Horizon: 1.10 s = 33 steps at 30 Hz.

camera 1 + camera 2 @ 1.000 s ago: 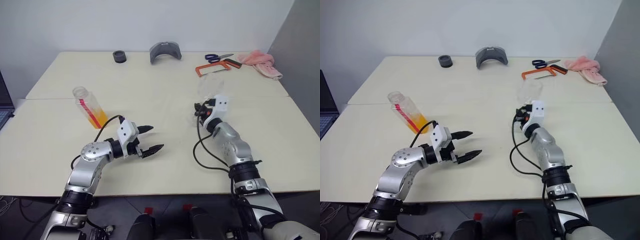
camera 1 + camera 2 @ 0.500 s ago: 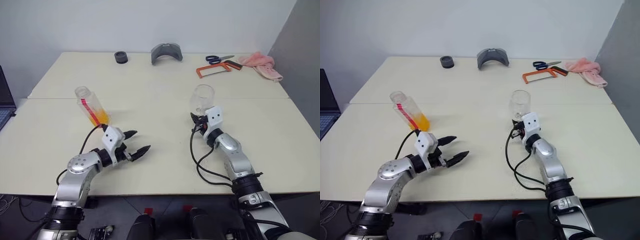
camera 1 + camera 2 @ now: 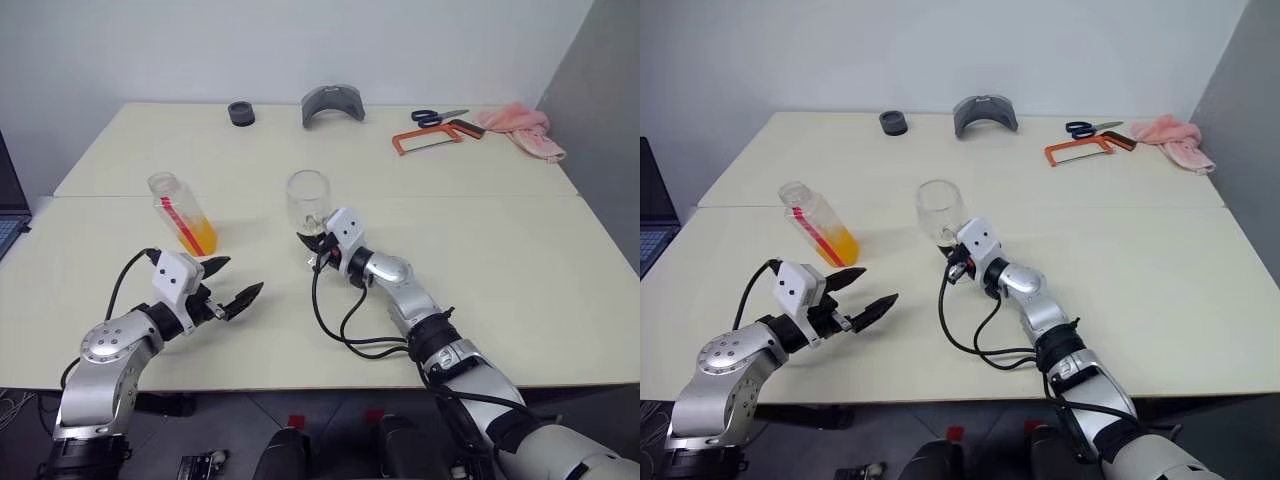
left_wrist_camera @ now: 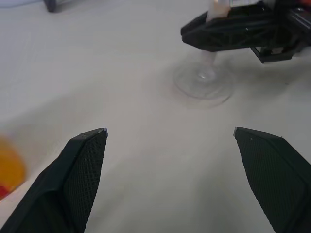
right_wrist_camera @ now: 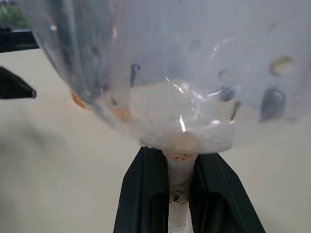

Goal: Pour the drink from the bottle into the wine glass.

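Right gripper point(image 3: 316, 250) holds the wine glass point(image 3: 308, 200) beside the bottle point(image 3: 180, 214).

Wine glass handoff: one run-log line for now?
right pincer: shut on wine glass stem | left pincer: open, empty | bottle: on table, uncapped

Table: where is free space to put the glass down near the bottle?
Bare table lies between the bottle and the wine glass, and widely right of the right gripper. Crowded: the far edge, with scissors, saw and cloth.
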Tool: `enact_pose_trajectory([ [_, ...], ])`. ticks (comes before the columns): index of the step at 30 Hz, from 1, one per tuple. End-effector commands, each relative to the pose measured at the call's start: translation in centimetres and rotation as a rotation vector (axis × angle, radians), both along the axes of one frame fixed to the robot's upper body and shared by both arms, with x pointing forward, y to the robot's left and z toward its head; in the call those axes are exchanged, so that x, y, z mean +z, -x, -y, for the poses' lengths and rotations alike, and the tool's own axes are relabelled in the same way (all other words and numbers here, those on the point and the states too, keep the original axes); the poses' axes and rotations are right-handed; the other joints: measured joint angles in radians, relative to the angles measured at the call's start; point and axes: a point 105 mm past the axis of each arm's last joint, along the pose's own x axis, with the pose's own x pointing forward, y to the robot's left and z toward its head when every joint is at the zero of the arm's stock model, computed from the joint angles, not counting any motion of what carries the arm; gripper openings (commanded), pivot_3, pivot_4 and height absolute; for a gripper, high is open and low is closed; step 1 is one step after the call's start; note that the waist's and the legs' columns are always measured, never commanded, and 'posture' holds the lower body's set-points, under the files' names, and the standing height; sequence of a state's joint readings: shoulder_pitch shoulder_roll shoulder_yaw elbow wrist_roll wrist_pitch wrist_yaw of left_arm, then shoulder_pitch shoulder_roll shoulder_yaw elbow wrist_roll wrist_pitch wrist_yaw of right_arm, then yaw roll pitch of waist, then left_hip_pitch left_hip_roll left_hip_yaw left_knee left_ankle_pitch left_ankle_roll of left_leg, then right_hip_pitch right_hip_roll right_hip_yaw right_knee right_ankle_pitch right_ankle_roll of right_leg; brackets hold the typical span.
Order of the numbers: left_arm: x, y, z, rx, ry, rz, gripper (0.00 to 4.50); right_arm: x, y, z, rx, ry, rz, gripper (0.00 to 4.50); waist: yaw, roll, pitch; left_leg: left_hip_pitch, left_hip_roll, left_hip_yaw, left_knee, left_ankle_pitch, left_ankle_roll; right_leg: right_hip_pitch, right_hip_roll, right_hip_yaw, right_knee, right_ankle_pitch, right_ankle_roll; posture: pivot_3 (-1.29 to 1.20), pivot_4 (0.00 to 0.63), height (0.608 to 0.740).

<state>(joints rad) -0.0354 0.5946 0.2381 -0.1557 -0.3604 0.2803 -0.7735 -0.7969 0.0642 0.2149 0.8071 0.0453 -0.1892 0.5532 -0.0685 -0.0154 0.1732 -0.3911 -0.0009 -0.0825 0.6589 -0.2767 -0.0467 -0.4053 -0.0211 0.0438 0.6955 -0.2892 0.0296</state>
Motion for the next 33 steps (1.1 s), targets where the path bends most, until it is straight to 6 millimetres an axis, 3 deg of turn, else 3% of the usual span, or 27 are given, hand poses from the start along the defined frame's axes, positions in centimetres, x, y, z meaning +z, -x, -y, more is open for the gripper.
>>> enact_pose_trajectory([
  [1, 1.9, 0.3, 0.1, -0.006, 0.005, 0.061, 4.5, 0.8, -0.2, -0.2, 0.02, -0.001, 0.053, 0.2, 0.003, 0.0, 0.0, 0.0, -0.001, 0.0, 0.0, 0.0, 0.0, 0.0, -0.001, 0.0, 0.0, 0.0, 0.0, 0.0, 0.15, 0.74],
  [6, 2.6, 0.9, 0.5, -0.037, 0.009, 0.058, 4.5, 0.5, -0.4, 0.0, 0.017, -0.008, 0.038, 0.2, 0.005, 0.0, 0.0, 0.0, -0.001, 0.0, 0.0, 0.0, 0.0, 0.0, -0.001, 0.0, 0.0, 0.0, 0.0, 0.0, 0.15, 0.74],
  [18, 4.4, 0.4, 1.5, -0.059, 0.019, 0.116, 4.5, 0.8, 0.0, -0.1, 0.026, -0.045, 0.043, 4.31, 0.007, 0.0, 0.0, 0.0, -0.001, 0.0, 0.0, 0.0, 0.0, 0.0, 0.0, 0.0, 0.0, 0.0, 0.0, 0.0, 0.15, 0.74],
  [19, 4.5, 0.4, 1.5, -0.059, 0.018, 0.119, 4.5, 0.8, 0.1, -0.1, 0.027, -0.046, 0.044, 4.49, 0.007, 0.0, 0.0, 0.0, -0.001, 0.0, 0.0, 0.0, 0.0, 0.0, 0.0, 0.001, 0.0, 0.0, 0.0, 0.0, 0.15, 0.74],
  [33, 5.8, 0.3, 1.7, -0.055, 0.029, 0.164, 4.5, 1.4, 0.9, 1.7, 0.046, -0.061, 0.056, 4.49, 0.01, 0.0, 0.0, 0.0, -0.001, 0.0, 0.0, 0.0, 0.0, 0.0, 0.0, 0.0, 0.0, 0.0, 0.0, 0.0, 0.15, 0.74],
])
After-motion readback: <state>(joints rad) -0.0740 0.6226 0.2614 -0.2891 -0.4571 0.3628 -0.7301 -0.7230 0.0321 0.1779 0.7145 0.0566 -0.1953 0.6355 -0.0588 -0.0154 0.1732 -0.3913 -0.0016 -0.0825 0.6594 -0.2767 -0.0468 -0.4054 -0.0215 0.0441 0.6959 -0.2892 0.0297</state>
